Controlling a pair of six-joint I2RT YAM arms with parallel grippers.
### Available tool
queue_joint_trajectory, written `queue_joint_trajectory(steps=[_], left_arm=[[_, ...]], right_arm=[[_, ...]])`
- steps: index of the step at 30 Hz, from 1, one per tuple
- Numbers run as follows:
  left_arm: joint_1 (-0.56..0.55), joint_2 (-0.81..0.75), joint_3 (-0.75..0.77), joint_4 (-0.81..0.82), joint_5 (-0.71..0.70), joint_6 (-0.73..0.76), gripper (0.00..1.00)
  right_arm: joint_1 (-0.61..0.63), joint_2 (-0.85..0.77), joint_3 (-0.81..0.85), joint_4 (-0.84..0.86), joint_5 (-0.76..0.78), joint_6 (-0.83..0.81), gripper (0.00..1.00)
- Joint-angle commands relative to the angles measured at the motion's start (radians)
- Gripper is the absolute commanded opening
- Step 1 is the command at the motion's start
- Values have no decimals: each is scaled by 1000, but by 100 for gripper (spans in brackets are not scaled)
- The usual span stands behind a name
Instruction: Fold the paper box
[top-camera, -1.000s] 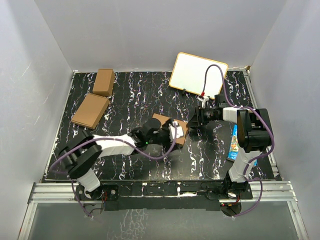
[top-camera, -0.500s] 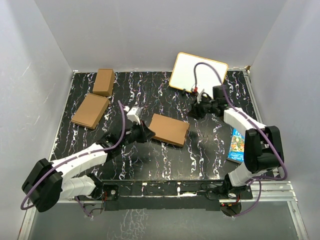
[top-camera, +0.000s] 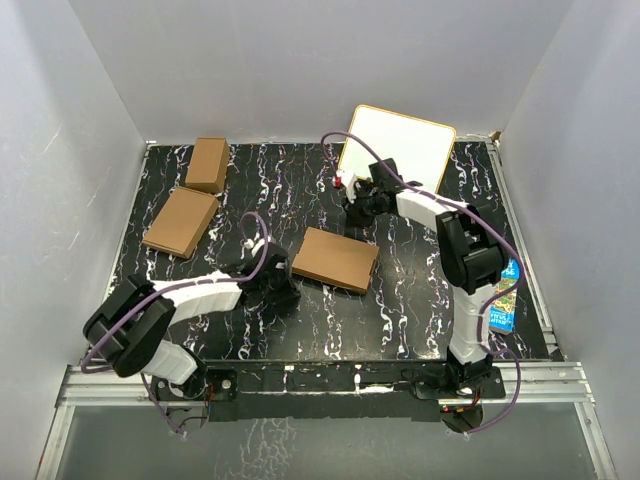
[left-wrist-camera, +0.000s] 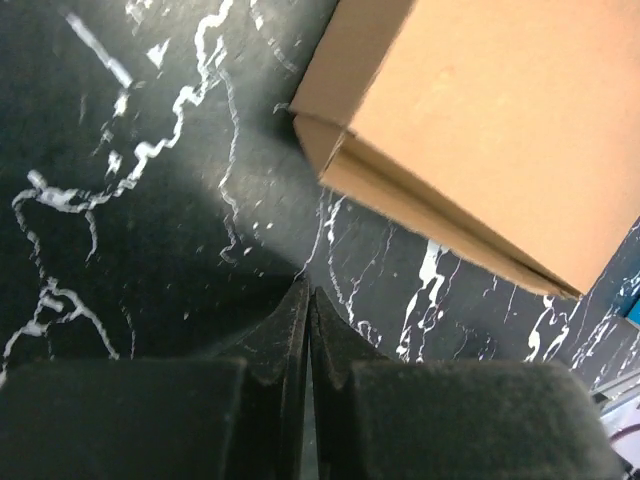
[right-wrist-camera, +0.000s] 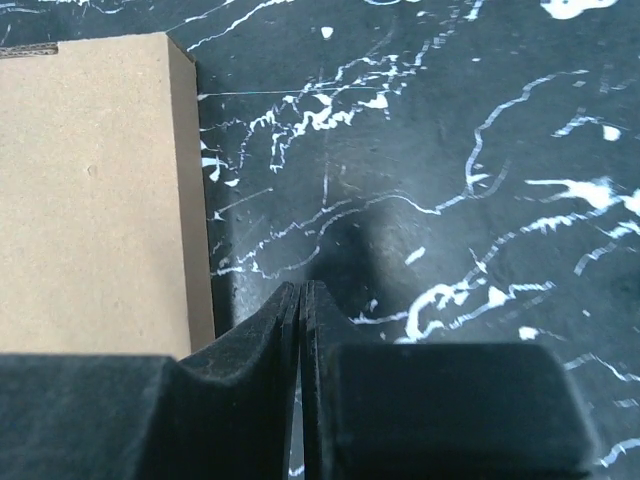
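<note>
Flanking the paper box (top-camera: 335, 258): left hand (left-wrist-camera: 305, 300), right hand (right-wrist-camera: 300, 292).

Paper box (top-camera: 335, 259): plain brown cardboard, folded shut, shallow flat rectangle. Lies flat at centre of worktop (top-camera: 420, 310), long side running 10 to 4 o'clock. Flap seam visible along one side edge.

The black, white-veined table (top-camera: 300, 190) bears the paper box (top-camera: 336, 259) at its centre. A small carton (top-camera: 208, 164) and a sloping-topped carton (top-camera: 181, 221) lie at ten o'clock, a white board (top-camera: 396, 143) at one, a blue packet (top-camera: 503, 296) at four.
</note>
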Motion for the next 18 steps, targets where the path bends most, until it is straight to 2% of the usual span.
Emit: queue_joint_trajectory(steps=[1, 7, 11, 14, 18], left_arm=[[11, 57, 61, -50, -78, -27, 0], [78, 196, 172, 119, -63, 63, 0], [80, 275, 313, 59, -92, 170, 0], [81, 288, 356, 9, -111, 232, 0], [82, 205, 322, -104, -201, 305, 1]], right_arm=[[34, 24, 58, -44, -28, -58, 10], [83, 1, 5, -147, -163, -198, 9], [95, -41, -49, -167, -234, -243, 9], [90, -54, -55, -115, -188, -173, 10], [27, -75, -48, -30, -133, -5, 14]])
